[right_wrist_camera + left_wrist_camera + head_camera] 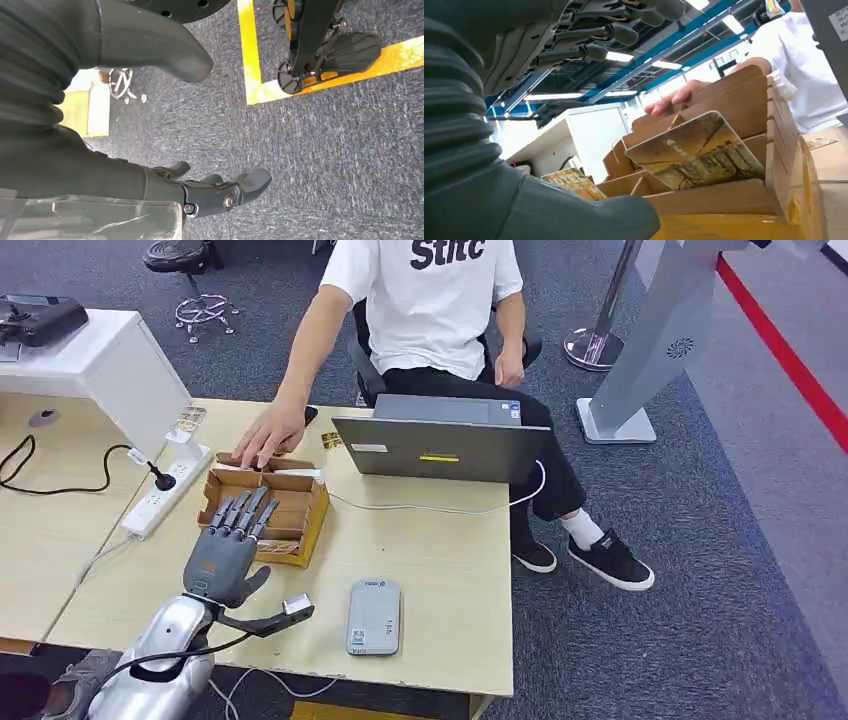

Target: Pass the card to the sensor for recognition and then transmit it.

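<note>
My left hand [228, 545] hovers with its fingers stretched out over the near edge of a cardboard card box [300, 502] on the table's left half, holding nothing. In the left wrist view a picture card [696, 150] leans upright in a slot of the box [724, 200], just beyond my thumb [589, 215], and my fingers [619, 32] reach above it. A second card [574, 182] stands in a slot further along. The grey card sensor [375, 616] lies flat near the table's front edge, to the right of my left hand. My right hand [210, 192] hangs over the carpet with nothing in it.
A person in a white shirt sits behind the table, one hand [268, 435] resting on the box's far edge. An open grey laptop [440, 445] stands at the back right. A white power strip [165, 495] and cables lie to the left.
</note>
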Tool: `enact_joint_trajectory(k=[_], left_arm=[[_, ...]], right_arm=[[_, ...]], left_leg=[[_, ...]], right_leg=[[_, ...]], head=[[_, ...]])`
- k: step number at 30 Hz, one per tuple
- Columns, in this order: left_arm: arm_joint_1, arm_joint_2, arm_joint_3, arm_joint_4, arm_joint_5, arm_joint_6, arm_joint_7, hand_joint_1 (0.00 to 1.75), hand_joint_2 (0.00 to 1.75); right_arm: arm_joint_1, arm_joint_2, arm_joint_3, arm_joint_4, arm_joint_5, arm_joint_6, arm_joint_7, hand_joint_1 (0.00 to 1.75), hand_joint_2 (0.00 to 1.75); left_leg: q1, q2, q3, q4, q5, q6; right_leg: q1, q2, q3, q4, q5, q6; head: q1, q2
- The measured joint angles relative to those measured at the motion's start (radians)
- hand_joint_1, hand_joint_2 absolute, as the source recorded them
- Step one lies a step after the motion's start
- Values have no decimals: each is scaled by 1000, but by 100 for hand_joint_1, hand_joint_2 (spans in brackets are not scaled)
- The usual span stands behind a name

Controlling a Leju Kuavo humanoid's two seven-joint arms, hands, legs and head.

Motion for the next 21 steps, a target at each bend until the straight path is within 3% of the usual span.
enact_joint_trajectory(k=[7, 8, 9, 21], left_arm=[[-3, 0, 0, 16, 2, 3, 0, 0, 175], [-4, 0, 0, 20, 2, 2, 0, 38, 175], [-4, 0, 0, 24, 3, 1, 0, 175, 175], [-11, 0, 0, 66, 21, -38, -14, 175, 175]], right_arm=[[0, 0, 0, 0, 2, 0, -3, 0, 175], [0, 0, 1, 0, 3, 0, -3, 0, 175], [0, 0, 1, 0, 3, 0, -3, 0, 175], [0, 0, 1, 0, 16, 0, -4, 0, 175]], left_leg=[[0, 0, 0, 0, 0, 0], [0, 0, 0, 0, 0, 0], [0, 0, 0, 0, 0, 0], [0, 0, 0, 0, 0, 0]], right_leg=[[0, 0, 0, 0, 0, 0], [0, 0, 0, 0, 0, 0], [0, 0, 0, 0, 0, 0], [0, 0, 0, 0, 0, 0]], head=[[0, 0], [0, 0], [0, 0], [0, 0]])
